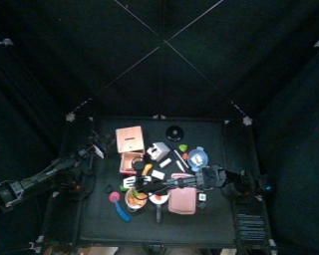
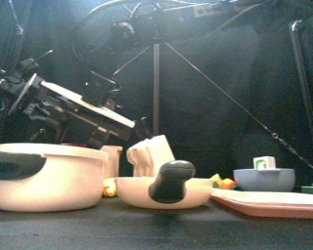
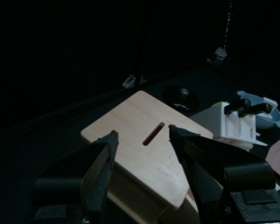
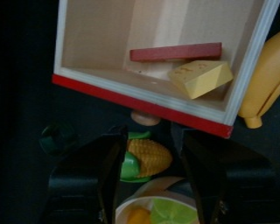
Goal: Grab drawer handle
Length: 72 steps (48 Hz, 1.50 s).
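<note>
Right arm's job for sure. In the right wrist view the drawer (image 4: 166,44) is pulled open, and you can see a red block (image 4: 175,52) and a cheese wedge (image 4: 201,79) lying inside, with a banana (image 4: 265,79) just beside it. The handle (image 4: 146,115) is a little roundish knob sticking out of the drawer's red front edge.

The right gripper (image 4: 149,136) has its jaws spread wide with nothing in them. The knob sits pretty much dead centre on the gap, just past the fingertips. The red front edge runs crosswise to the jaws, so one jaw lands on each side of the knob. My guess is that all it needs is a short push straight ahead and then a squeeze, with no sideways fix. Below the knob there's a piece of corn (image 4: 149,159) on something green. I'd watch that the lower part of the gripper doesn't bump it on the way in.

The left gripper (image 3: 143,149) is parked off at the left side of the counter (image 1: 103,224), well away from the drawer. Its jaws are also apart and empty, and it's looking at a wooden box (image 3: 136,153) with a small red slot on it. It's the farther arm and doesn't look involved.

I can't pick out the knob itself from the top or front cameras because there's too much clutter.
</note>
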Each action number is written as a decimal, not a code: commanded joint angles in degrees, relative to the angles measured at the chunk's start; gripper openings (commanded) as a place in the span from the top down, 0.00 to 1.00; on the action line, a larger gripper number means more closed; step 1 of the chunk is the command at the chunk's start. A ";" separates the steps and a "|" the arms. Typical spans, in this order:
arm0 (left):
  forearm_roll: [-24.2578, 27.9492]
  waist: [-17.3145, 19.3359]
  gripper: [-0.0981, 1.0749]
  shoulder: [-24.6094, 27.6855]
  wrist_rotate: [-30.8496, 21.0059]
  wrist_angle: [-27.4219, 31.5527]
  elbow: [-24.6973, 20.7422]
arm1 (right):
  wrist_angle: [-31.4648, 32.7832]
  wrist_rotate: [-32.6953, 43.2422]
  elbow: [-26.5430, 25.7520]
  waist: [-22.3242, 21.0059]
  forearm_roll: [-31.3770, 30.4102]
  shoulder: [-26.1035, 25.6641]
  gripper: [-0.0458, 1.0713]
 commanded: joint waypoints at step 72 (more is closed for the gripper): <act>0.09 0.09 0.17 0.09 0.09 0.18 0.00 | 5.89 0.26 -6.06 -1.41 -0.88 1.14 0.49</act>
